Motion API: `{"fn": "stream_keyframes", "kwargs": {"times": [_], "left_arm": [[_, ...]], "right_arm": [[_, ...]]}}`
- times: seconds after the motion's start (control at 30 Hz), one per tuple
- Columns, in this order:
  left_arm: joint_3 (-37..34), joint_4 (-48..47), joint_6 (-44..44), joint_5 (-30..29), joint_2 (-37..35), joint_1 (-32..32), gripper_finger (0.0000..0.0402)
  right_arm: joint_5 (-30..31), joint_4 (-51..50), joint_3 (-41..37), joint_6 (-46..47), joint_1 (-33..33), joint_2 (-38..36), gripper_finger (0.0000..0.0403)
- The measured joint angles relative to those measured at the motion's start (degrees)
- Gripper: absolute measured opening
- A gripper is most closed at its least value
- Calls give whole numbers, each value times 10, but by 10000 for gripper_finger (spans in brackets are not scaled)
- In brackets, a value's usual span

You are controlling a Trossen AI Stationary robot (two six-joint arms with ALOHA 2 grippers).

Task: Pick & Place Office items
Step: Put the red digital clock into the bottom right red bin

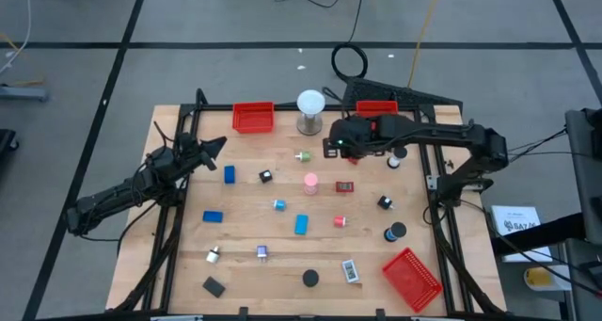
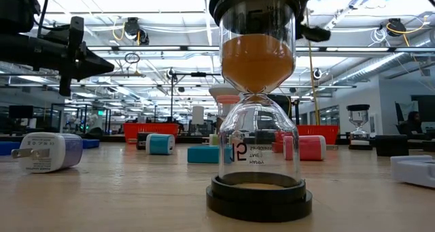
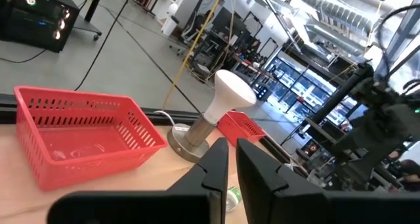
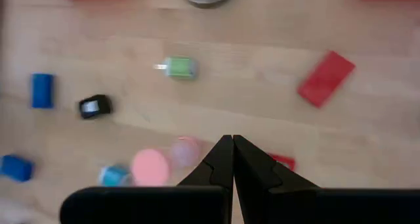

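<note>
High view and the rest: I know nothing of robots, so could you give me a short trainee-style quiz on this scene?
1. True or false: the right gripper has its jaws shut.
2. How many red mesh trays are in the high view?
3. The hourglass holds most of its sand in: A) the top bulb, B) the bottom bulb, C) both equally.

Key: 1 true; 2 three; 3 A.
</note>
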Motion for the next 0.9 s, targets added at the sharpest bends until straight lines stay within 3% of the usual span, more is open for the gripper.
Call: {"fn": "stream_keyframes", "kwargs": {"times": [0.2,0.7,0.9], "left_arm": [[0,1,-3,-2,0,0,31],[0,1,15,-10,0,0,31],[0,1,17,-10,0,0,31]], "right_arm": [[-14,-49,-2,-2,-37,40,29],[-30,-42,-2,-50,-115,103,204],[-31,-32,-9,-59,-138,104,240]]}}
